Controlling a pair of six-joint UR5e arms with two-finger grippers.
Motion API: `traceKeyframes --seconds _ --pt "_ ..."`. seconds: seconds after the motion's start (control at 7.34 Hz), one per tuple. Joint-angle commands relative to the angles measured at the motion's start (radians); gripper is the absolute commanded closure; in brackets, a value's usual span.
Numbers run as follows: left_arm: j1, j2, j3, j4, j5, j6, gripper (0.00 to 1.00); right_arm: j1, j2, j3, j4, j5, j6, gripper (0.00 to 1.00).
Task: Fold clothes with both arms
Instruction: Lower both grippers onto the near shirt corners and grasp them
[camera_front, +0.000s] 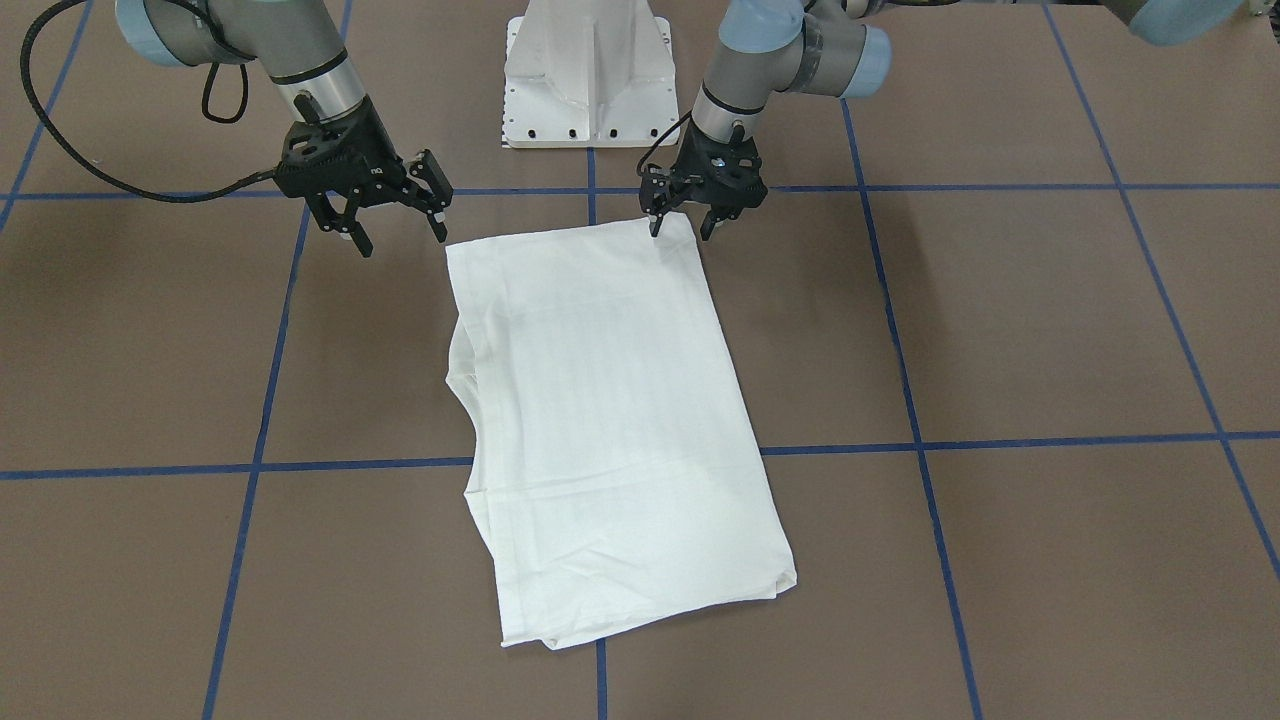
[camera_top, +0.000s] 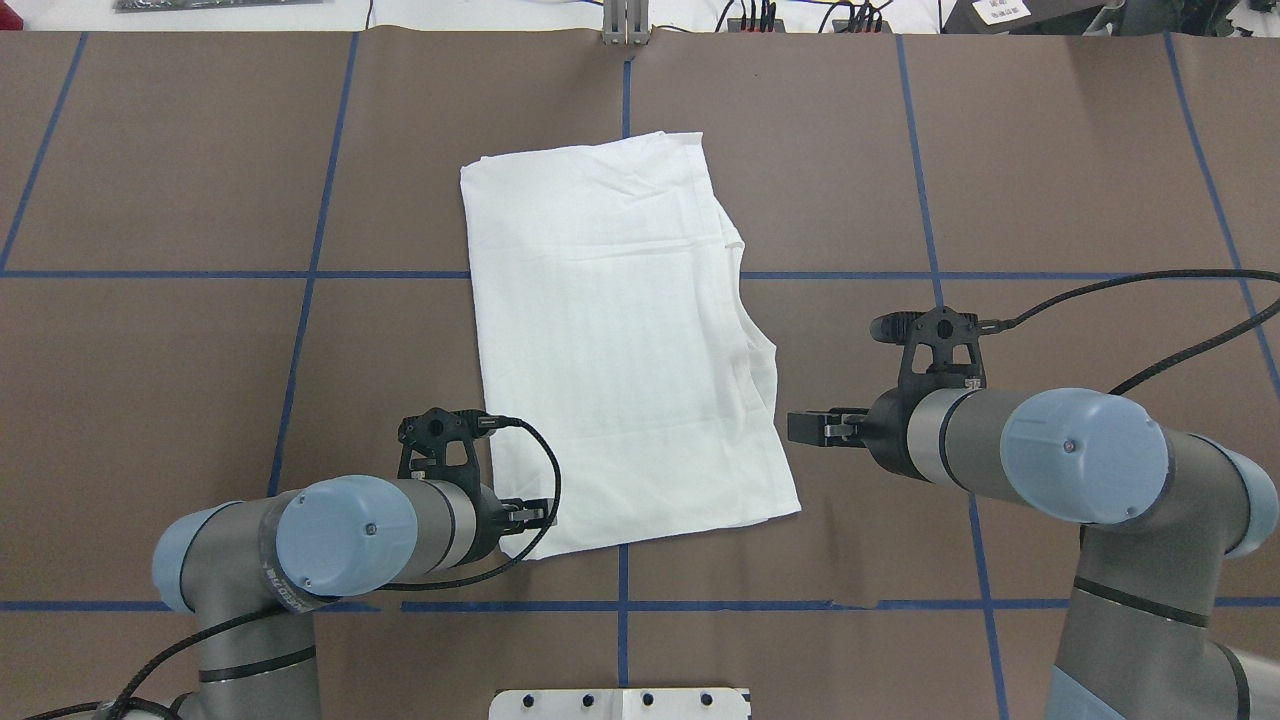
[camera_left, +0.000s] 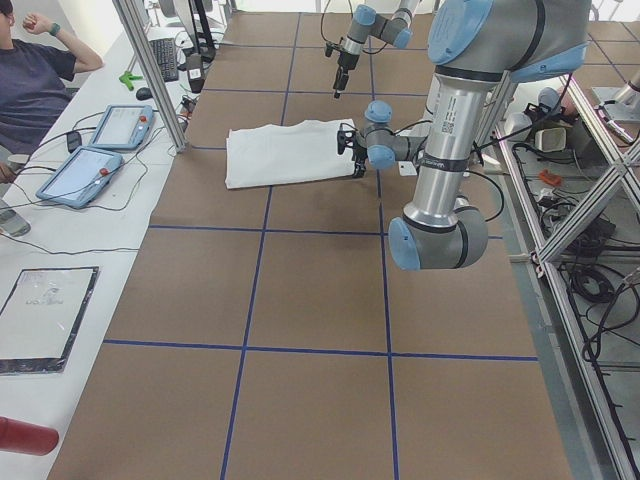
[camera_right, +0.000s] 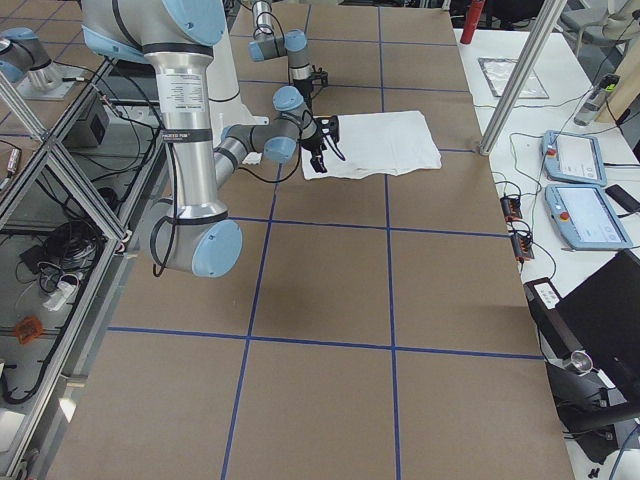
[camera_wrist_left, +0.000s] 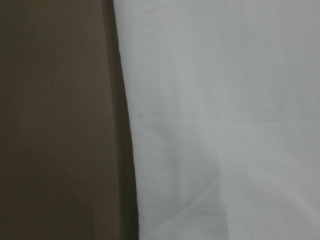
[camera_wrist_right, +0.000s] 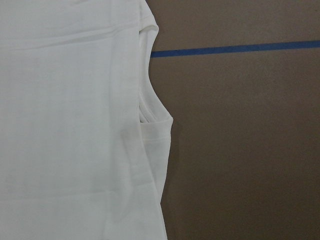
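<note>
The left fingers (camera_front: 654, 220) stand apart, pointing down at the table (camera_front: 1050, 330). A corner of the shirt (camera_front: 610, 420) lies between them: one tip is at the shirt's short edge and the other is just off its long edge, over bare table. Whether the tips touch the cloth cannot be told. From these fingers the shirt stretches away from the robot as a long white rectangle, folded and lying flat. The left wrist camera sees only white cloth, with a strip of brown table along one side.

The right fingers (camera_front: 437, 222) are also spread wide, with nothing between them. They hang above bare table just beside the other corner of the same short edge, a little apart from the cloth. Out from these fingers, the nearer long side of the shirt is uneven: folded layers stick out in a small step partway along. The right wrist camera shows that stepped edge, with a blue tape line (camera_front: 1000, 440) crossing the table beyond it.

No printing shows on the upper face of the shirt. Between the two sets of fingers, back toward the robot, stands the white base (camera_front: 585, 70).
</note>
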Motion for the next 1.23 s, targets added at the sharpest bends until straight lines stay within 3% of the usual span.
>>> traceKeyframes --seconds 0.0,0.14,0.27,0.41,0.54,0.82,1.09 --pt "0.0 -0.001 0.002 0.0 0.0 0.005 0.44 0.0 0.001 0.0 -0.003 0.0 0.0 0.0" --pt "0.0 -0.001 0.002 0.0 0.0 0.005 0.45 0.0 0.003 0.0 -0.005 0.0 0.0 0.0" --pt "0.0 -0.001 0.002 0.0 0.0 0.005 0.64 -0.002 0.004 -0.005 -0.006 0.0 0.0 0.0" --pt "0.0 -0.002 0.0 0.0 0.0 0.003 0.91 -0.002 0.004 -0.011 -0.011 -0.003 0.001 0.0" --pt "0.0 -0.002 -0.004 0.0 0.0 0.002 1.0 0.0 0.003 -0.013 -0.013 -0.005 0.047 0.0" --pt "-0.009 -0.001 -0.016 0.003 0.0 0.005 1.0 -0.008 0.011 -0.008 -0.016 -0.024 0.186 0.02" --pt "-0.009 -0.001 -0.018 0.005 0.001 0.005 1.0 -0.061 0.094 -0.017 -0.185 -0.044 0.479 0.06"
